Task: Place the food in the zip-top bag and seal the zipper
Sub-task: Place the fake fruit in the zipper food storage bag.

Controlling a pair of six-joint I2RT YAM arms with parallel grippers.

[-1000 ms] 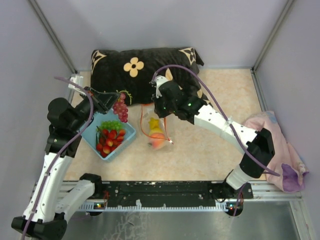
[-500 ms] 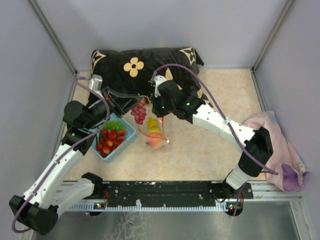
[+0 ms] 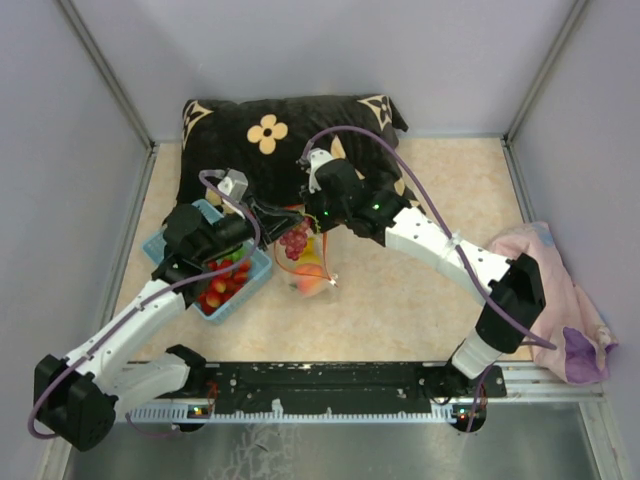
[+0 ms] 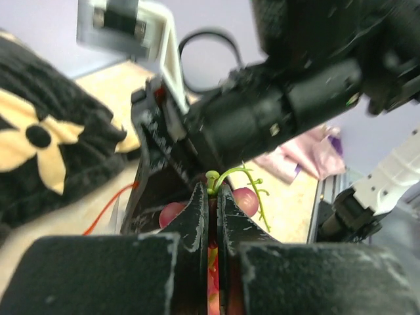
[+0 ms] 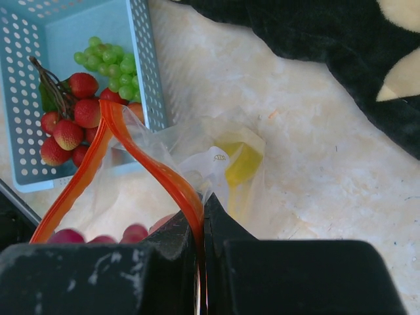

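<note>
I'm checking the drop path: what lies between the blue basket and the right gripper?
The top view shows a bunch of red grapes there, hanging by its stem from the shut left gripper, by the zip-top bag.

This is a robotics lab test cell, not a lived-in room. Plain grey panel walls close the bench in on three sides, joined by bare aluminium struts at 11 and 1 o'clock. A left arm and a right arm are bolted to a black mounting rail at 6 o'clock, at the edge of a speckled beige tabletop. What lies there reads as props: a black flowered cushion at 12 o'clock, a pink cloth at 3 o'clock, and a blue perforated basket of toy strawberries at 9 o'clock.
</note>
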